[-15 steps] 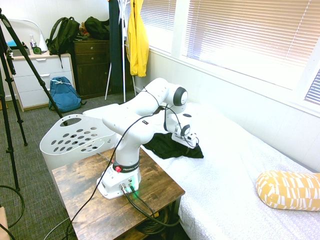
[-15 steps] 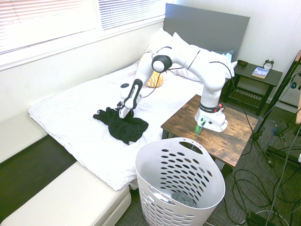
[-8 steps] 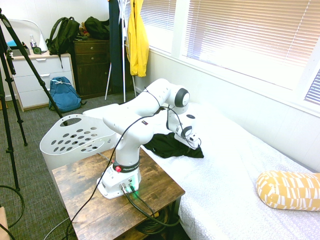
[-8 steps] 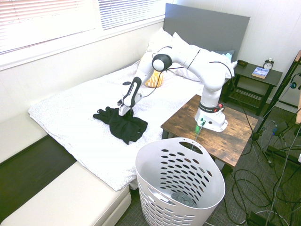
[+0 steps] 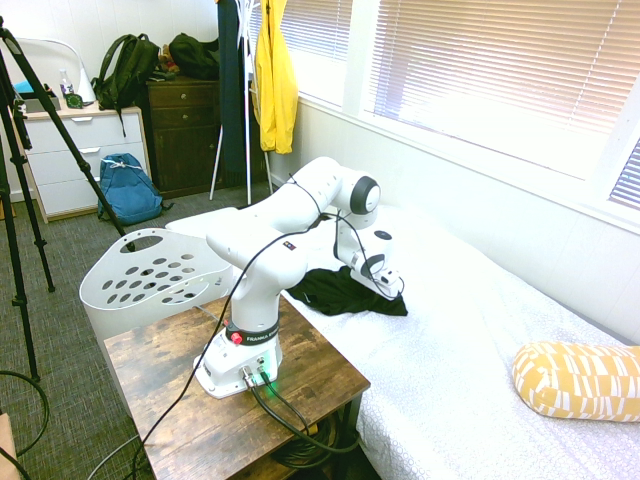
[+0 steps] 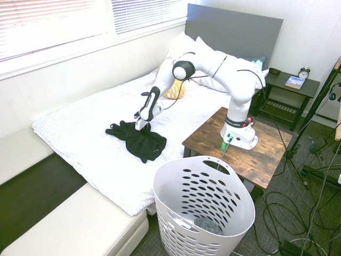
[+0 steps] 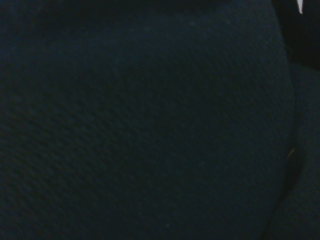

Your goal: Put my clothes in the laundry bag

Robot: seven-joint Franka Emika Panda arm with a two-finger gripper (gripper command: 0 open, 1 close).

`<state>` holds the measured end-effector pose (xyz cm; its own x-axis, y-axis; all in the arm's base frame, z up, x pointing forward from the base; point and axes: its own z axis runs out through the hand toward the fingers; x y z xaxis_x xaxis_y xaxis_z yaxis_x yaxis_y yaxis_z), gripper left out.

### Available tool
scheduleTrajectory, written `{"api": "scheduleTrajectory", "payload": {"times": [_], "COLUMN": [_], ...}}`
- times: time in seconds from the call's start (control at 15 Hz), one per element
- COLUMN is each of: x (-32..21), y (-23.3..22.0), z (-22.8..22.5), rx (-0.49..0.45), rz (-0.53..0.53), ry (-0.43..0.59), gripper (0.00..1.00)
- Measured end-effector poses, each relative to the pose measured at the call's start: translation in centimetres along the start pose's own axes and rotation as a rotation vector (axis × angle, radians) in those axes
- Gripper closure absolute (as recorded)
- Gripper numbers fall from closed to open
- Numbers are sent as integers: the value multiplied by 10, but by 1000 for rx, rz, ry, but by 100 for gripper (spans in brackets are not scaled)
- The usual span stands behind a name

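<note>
The clothes (image 5: 338, 291) are one black garment crumpled on the white bed, near its edge beside the side table. My gripper (image 5: 396, 292) points down and presses into the garment's end that lies farther up the bed. In the second exterior view my gripper (image 6: 140, 127) meets the top of the black clothes (image 6: 143, 145), and its tips are sunk in the cloth. Dark fabric (image 7: 150, 125) fills the wrist view. The laundry bag (image 5: 150, 277) is a white holed basket on the floor beside the side table; in the second exterior view the laundry bag (image 6: 178, 226) stands in the foreground.
A wooden side table (image 5: 310, 375) stands beside the bed, next to the basket. A yellow pillow (image 5: 580, 380) lies further up the bed (image 5: 470, 330). A yellow jacket (image 5: 275, 80) hangs by the window. A blue backpack (image 5: 128, 188) and a dark green backpack (image 5: 125, 68) are by the dressers.
The gripper has shifted a little sideways in the garment. The cloth has drawn in slightly toward it.
</note>
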<state>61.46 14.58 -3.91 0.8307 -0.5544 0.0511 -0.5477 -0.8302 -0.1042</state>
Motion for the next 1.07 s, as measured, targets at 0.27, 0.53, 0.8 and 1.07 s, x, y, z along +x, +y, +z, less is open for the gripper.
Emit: {"api": "scheduleTrajectory", "payload": {"times": [0.27, 0.53, 0.8, 1.07], "x": [-5, -13, -43, -91], "y": [0, -3, -35, -63], "z": [-4, -26, -107, -208], "rx": [5, 12, 30, 38], "rz": [-3, -14, -79, -136], "ry": [3, 20, 74, 138], "gripper": [100, 100, 100, 100]}}
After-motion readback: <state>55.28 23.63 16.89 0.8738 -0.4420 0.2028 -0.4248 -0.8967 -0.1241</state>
